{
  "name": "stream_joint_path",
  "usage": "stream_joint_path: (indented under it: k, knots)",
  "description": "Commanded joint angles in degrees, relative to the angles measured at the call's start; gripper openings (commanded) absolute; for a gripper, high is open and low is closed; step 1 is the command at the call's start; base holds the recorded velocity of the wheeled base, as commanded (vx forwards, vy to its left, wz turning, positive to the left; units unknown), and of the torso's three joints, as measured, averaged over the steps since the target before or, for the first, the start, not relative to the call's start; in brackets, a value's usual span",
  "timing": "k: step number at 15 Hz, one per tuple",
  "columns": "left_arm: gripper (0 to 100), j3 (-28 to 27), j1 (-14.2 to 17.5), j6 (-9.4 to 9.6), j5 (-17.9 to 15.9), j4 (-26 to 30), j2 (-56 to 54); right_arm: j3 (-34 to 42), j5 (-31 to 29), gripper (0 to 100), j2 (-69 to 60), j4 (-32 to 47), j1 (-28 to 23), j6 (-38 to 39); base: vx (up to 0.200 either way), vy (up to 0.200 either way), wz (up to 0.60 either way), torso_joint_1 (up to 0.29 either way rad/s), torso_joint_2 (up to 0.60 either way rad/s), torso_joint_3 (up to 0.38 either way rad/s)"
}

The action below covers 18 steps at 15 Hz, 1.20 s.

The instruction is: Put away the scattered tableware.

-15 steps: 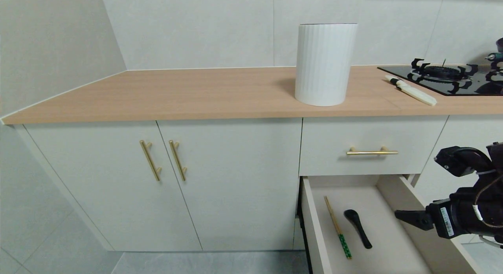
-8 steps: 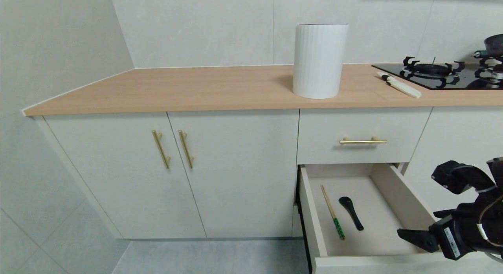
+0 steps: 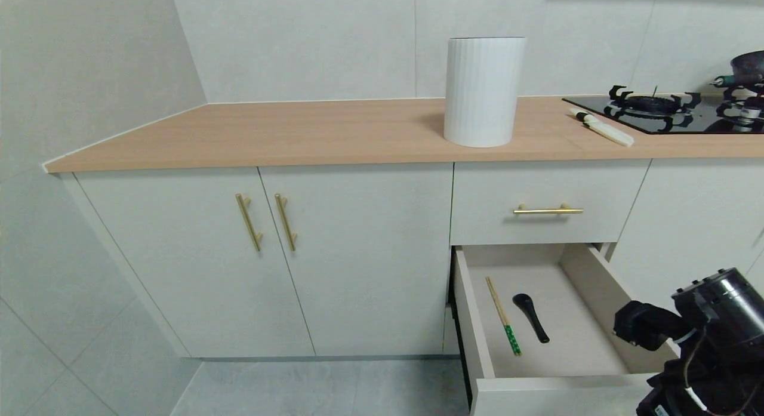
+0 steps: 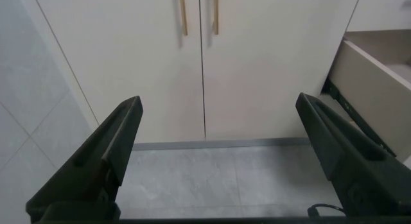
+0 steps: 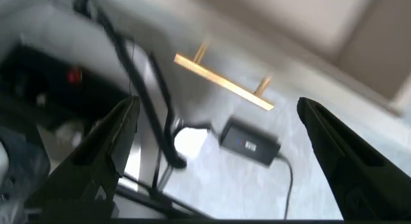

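Head view, stock by size.

1. Wooden countertop (image 3: 298, 132): runs above the open drawer (image 3: 471, 320).
2. Double cabinet doors (image 3: 268, 261): closed, left of the drawer.
3. Open drawer: pulled out, lowest of its stack.
4. White ribbed canister (image 3: 482, 91): upright on the countertop, straight above the drawer.
5. Gas hob (image 3: 662, 108): above the drawer and to its right.
6. Left gripper (image 4: 218, 105): fingers spread wide, holding nothing, low before the cabinet doors left of the drawer.
7. Right gripper (image 5: 218, 103): fingers spread wide, holding nothing.
8. Pale knife-like utensil (image 3: 600, 126): flat on the countertop above the drawer's right end, beside the hob. Likely light and stiff; pinch across the handle end.
9. Chopsticks (image 3: 502, 323): pair lying together inside the drawer, near its left wall. Thin, light, prone to roll; grip both mid-length.
10. Black spoon (image 3: 531, 317): inside the drawer, just right of the chopsticks. Probably smooth and slippery; take the handle.
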Motion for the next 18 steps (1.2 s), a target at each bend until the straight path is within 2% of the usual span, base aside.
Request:
stream_joint_path:
  k: [1, 8, 12, 18]
  knots:
    - [100, 0.0, -0.1, 0.0, 0.0, 0.0, 0.1, 0.3, -0.4, 100, 9.6, -0.1, 0.8, 0.1, 0.0, 0.0, 0.0, 0.0, 0.0, 0.0]
    - [100, 0.0, 0.0, 0.0, 0.0, 0.0, 0.1, -0.1, -0.8, 100, 16.2, -4.6, 0.2, 1.6, 0.0, 0.0, 0.0, 0.0, 0.0, 0.0]
    - [100, 0.0, -0.1, 0.0, 0.0, 0.0, 0.1, -2.4, -4.4, 100, 21.2, -8.3, 0.2, 10.1, 0.0, 0.0, 0.0, 0.0, 0.0, 0.0]
    - [100, 0.0, -0.1, 0.0, 0.0, 0.0, 0.1, -7.3, -6.0, 100, 23.6, -8.6, -0.1, 17.8, 0.0, 0.0, 0.0, 0.0, 0.0, 0.0]
